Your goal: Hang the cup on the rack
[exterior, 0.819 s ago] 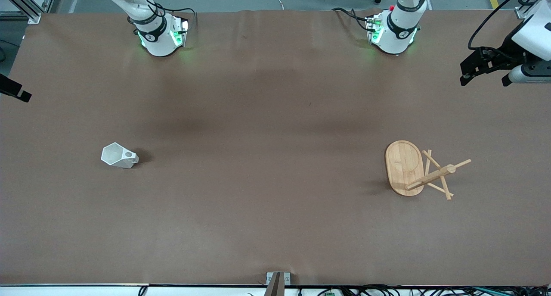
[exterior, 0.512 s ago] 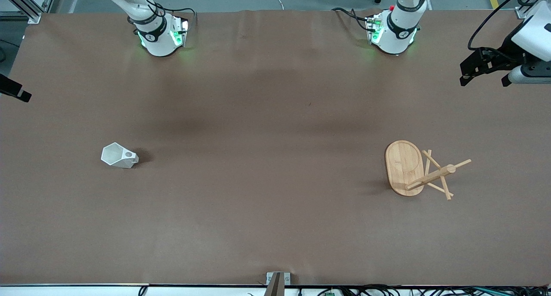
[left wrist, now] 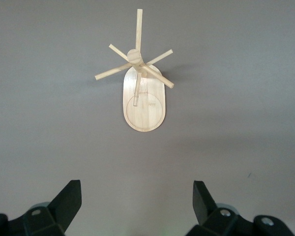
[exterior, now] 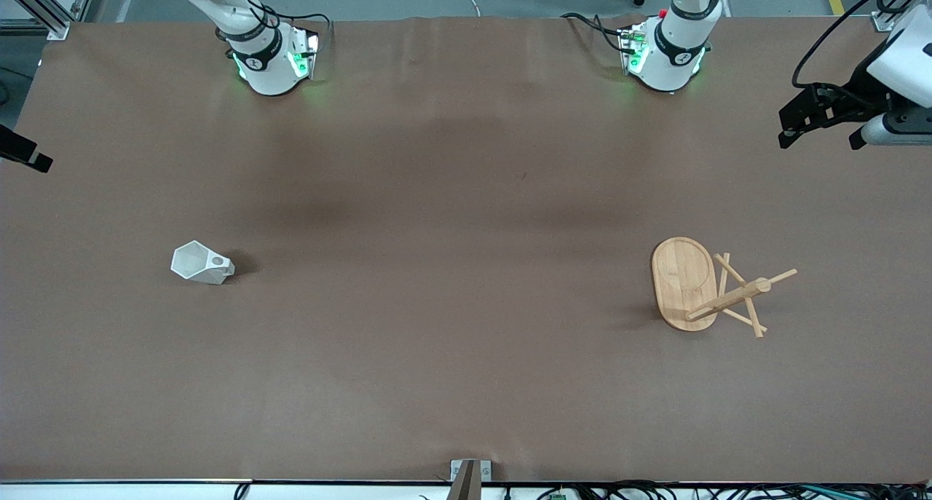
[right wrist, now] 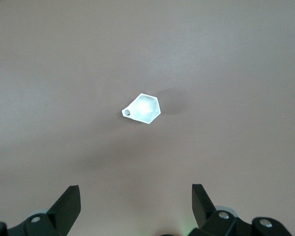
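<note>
Your table [exterior: 451,354] carries the rack [exterior: 688,285] upright toward the left arm's end, so its pegs are free for hanging. The cup [exterior: 200,263] stands apart toward the right arm's end. The left gripper [left wrist: 136,204] above the rack and right gripper [right wrist: 135,204] above the cup both hover, fingers spread and empty.

right gripper [exterior: 18,151]: mostly cut off at front view's edge | cup [right wrist: 143,109]: clearly seen, facets readable

Both grippers aloft, jaws wide.
</note>
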Motion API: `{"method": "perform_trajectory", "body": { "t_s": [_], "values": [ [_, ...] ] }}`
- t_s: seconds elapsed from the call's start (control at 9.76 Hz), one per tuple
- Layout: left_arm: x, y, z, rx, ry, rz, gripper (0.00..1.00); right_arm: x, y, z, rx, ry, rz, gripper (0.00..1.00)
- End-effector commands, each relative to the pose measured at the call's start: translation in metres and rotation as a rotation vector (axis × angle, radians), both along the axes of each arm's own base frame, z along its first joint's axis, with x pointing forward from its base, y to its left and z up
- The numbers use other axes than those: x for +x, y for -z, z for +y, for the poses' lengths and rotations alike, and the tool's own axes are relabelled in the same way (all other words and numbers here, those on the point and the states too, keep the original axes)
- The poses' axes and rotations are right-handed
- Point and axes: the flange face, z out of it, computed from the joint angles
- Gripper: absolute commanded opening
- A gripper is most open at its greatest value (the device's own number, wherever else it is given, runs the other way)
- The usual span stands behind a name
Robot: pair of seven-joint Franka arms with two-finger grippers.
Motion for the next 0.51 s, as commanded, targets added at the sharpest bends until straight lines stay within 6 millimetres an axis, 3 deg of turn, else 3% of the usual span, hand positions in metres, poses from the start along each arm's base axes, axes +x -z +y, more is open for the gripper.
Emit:
{"method": "perform_trajectory", "body": {
  "t_s": [0.0,0.2,0.41],
  "values": [
    [0.007,0.013,-0.005,-0.007,0.013,0.033,1.0,0.013,0.03,-0.018,-0.011,-0.011,-0.001,1.0],
    [0.006,0.014,-0.007,-0.008,0.008,0.036,1.0,0.043,0.104,-0.023,-0.016,-0.009,-0.005,1.0],
    [0.006,0.013,-0.007,-0.007,0.004,0.033,1.0,0.045,0.184,-0.026,-0.028,-0.086,-0.05,1.0]
  ]
}}
